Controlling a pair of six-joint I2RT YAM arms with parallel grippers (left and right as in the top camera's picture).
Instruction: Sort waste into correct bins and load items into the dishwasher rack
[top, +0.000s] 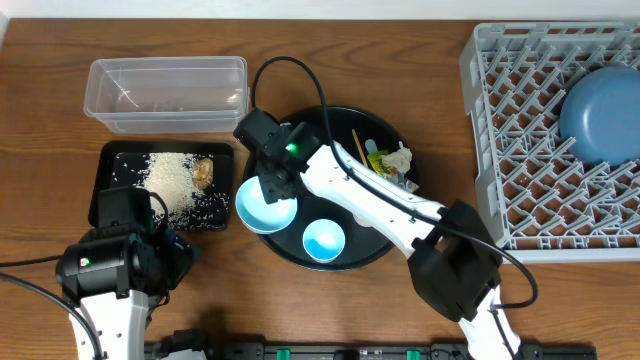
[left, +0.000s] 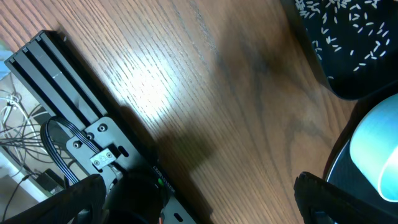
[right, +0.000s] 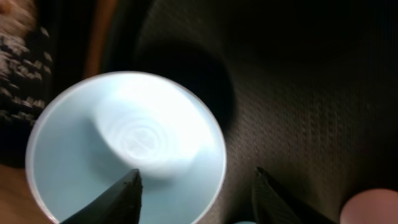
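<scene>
The right jaws stand wide and hold nothing. In the right wrist view one finger (right: 124, 199) hangs over the inside of the pale blue bowl (right: 124, 155), and the other finger (right: 277, 202) hangs outside it above the round black tray (right: 298, 93), so the bowl's rim lies between them. Whether either finger touches the bowl I cannot tell.

A pinch on a single smooth wall is a thin hold, and I judge the bowl may swing down or slip out as it lifts. The bowl sits at the round tray's 9 o'clock edge and seems to overlap its lip. A lopsided closing push could skid it into the shallow black tray (top: 112, 160) just beside it at 9 o'clock, scattering the rice (top: 172, 180) around the brownish lump (top: 203, 172).

From the bowl:
- A small cup (top: 323, 240) stands near at 4 o'clock.
- The foil wrappers (top: 392, 162) and the thin stick (top: 356, 143) lie at 2 o'clock.
- The dishwasher rack (top: 510, 140) is well apart at 3 o'clock, with the dark blue plate (top: 600, 115) already in it.
- The clear tub (top: 100, 85) sits at 11 o'clock.

A low carry towards the rack could clip the cup or the wrappers, and the right arm (top: 370, 195) itself lies across that route.

The left jaws are wide and empty over bare bench (left: 186, 81), at 7 o'clock and out of the way.
</scene>
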